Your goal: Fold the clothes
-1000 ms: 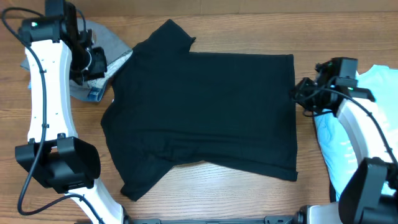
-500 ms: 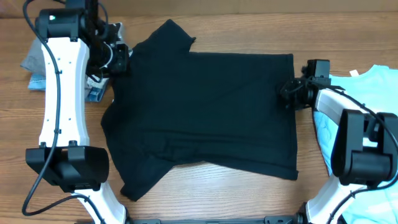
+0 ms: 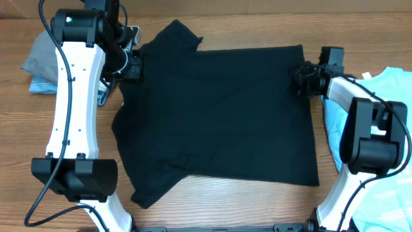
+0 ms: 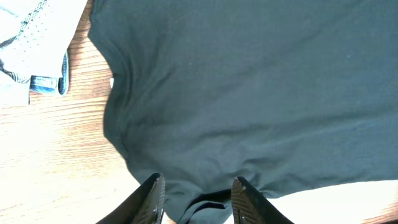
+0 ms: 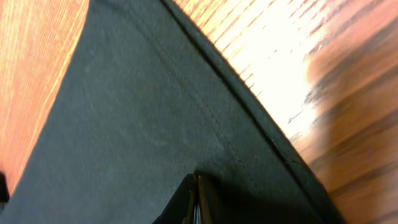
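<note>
A black T-shirt lies spread flat across the middle of the wooden table. My left gripper is above its upper left edge, by the sleeve. In the left wrist view this gripper is open, with the black T-shirt lying well below its empty fingers. My right gripper is at the shirt's upper right corner. The right wrist view shows it shut, pinching the black T-shirt just inside the stitched hem. A light blue T-shirt lies at the right edge, partly under my right arm.
A pile of grey and blue clothes lies at the far left, behind my left arm, and shows in the left wrist view. Bare wooden table runs along the far side and the front edge.
My left gripper moved right over the shirt's left edge and its jaws spread. My right gripper moved in and shut on the upper right corner. The shirt now lies flatter, shifted slightly right.
</note>
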